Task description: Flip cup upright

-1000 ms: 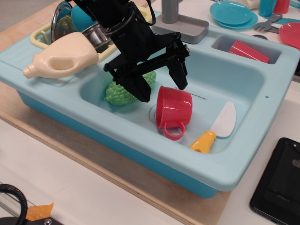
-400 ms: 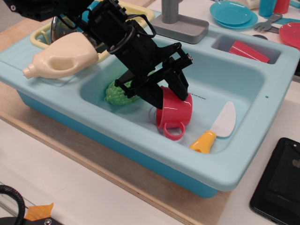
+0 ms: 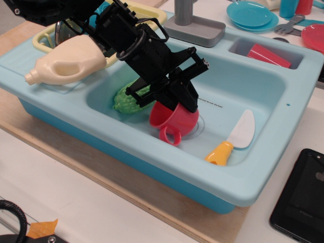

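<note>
The cup [image 3: 173, 120] is a glossy red-pink toy mug with a loop handle. It sits tilted in the light blue sink basin [image 3: 253, 86], handle pointing toward the front. My black gripper [image 3: 172, 101] comes down from the upper left and its fingers are closed around the cup's upper part, tipping it. The cup's opening faces left, partly hidden under the gripper. The green bumpy vegetable [image 3: 127, 98] lies just left of the cup, partly hidden by the arm.
A toy knife [image 3: 234, 136] with a yellow handle lies right of the cup. A cream bottle [image 3: 68, 58] rests on the sink's left ledge. A red tumbler [image 3: 267, 54] lies in the small back compartment. A black phone [image 3: 304, 195] lies at the right.
My gripper came down over the cup and closed on it. The cup has shifted left and tilted, and its handle has swung toward the front left.
</note>
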Motion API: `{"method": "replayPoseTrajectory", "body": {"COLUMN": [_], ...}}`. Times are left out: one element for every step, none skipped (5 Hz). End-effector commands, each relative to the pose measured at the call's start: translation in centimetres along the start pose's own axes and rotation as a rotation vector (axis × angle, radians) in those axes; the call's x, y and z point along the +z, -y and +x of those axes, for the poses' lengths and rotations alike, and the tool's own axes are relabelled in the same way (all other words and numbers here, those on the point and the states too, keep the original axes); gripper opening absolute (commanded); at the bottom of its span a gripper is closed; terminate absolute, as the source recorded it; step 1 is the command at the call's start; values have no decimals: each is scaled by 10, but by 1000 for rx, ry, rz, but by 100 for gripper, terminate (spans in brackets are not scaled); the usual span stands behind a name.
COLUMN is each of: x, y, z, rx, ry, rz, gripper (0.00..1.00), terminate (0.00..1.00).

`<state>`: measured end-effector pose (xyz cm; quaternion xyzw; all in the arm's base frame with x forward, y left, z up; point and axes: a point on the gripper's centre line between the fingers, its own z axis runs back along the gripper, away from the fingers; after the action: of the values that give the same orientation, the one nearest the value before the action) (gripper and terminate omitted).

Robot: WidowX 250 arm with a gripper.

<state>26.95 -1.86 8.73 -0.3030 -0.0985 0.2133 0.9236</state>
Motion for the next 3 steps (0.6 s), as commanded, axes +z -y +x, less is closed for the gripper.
{"method": "replayPoseTrajectory", "body": {"x": [1,-6,-15], "y": [22,24,24], "z": [-2,-4,-2], "rx": [-153,-206,-201], "ry": [23,3,-54], "rz": [177,262,300], "gripper": [0,0,100], "terminate": [0,0,0]}}
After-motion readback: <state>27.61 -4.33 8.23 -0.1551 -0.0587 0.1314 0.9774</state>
